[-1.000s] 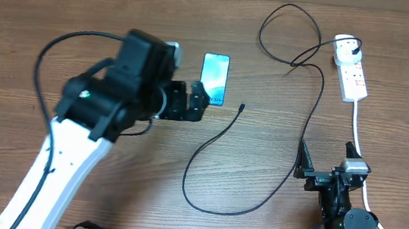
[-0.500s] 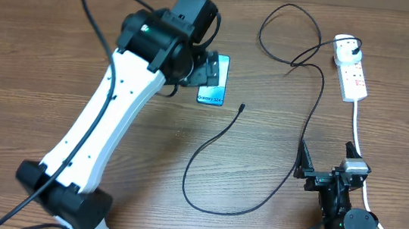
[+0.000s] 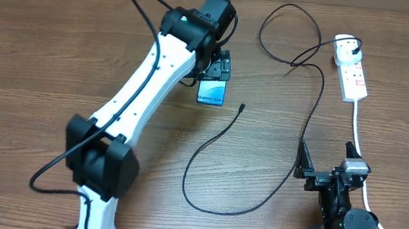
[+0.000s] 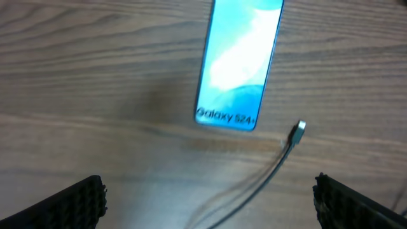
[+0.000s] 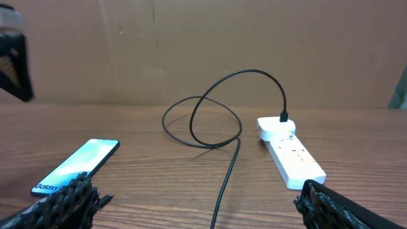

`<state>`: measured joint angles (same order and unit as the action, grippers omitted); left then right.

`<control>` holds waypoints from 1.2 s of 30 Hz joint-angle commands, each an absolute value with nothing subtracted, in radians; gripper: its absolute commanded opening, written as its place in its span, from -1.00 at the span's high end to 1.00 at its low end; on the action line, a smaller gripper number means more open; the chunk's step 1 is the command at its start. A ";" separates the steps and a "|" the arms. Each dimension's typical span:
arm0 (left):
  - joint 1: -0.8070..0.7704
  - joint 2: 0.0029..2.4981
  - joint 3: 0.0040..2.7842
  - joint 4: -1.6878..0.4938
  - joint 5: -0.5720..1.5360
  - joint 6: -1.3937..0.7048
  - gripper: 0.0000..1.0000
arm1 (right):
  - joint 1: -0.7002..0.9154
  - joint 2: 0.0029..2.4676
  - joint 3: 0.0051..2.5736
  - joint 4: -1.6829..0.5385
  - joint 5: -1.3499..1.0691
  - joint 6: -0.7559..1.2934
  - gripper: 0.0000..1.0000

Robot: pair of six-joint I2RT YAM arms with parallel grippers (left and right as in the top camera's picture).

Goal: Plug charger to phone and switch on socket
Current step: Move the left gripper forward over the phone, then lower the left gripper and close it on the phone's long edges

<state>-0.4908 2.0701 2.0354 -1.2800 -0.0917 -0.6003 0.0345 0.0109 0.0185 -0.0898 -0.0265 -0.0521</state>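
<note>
Left gripper [image 4: 210, 207] splayed wide, holding nothing, poised above the phone [image 3: 211, 92]; phone flat on table [image 3: 43, 52], screen up; charger [image 3: 221, 139] connector tip [image 4: 297, 130] just beside phone's near corner, apart; plug in socket [image 3: 352, 73]; right gripper [image 3: 326, 164] splayed, holding nothing, well apart.

A wooden table [image 3: 38, 28] with a warm brown, streaky grain fills the view from above. Along its far edge stands a plain tan board [image 5: 191, 44], like cardboard, with a vertical crease, hiding the room behind. Soft, even light falls across the tabletop.
</note>
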 commanded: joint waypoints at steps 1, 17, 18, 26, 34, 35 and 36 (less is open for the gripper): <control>-0.492 2.124 2.054 -1.239 -0.079 -0.598 -1.00 | 0.038 0.003 0.008 -0.084 -0.027 -0.050 -1.00; -0.493 2.278 2.048 -1.067 -0.078 -0.598 -0.99 | 0.038 0.003 0.008 -0.084 -0.027 -0.050 -1.00; -0.493 2.284 2.048 -1.062 -0.080 -0.598 -1.00 | 0.038 0.003 0.008 -0.084 -0.027 -0.050 -1.00; -0.493 2.371 2.048 -1.050 -0.076 -0.598 -1.00 | 0.038 0.003 0.008 -0.084 -0.027 -0.050 -1.00; -0.495 2.405 2.048 -0.997 -0.052 -0.521 -1.00 | 0.038 0.003 0.008 -0.084 -0.027 -0.050 -1.00; -0.495 2.405 2.048 -0.994 -0.053 -0.519 -1.00 | 0.038 0.003 0.008 -0.084 -0.027 -0.050 -1.00; -0.495 2.407 2.048 -0.992 -0.057 -0.517 -1.00 | 0.038 0.003 0.008 -0.084 -0.027 -0.050 -1.00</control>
<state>-0.4911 2.3962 2.0354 -0.9981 -0.0669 -0.5640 0.0345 0.0109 0.0185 -0.0902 -0.0261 -0.0521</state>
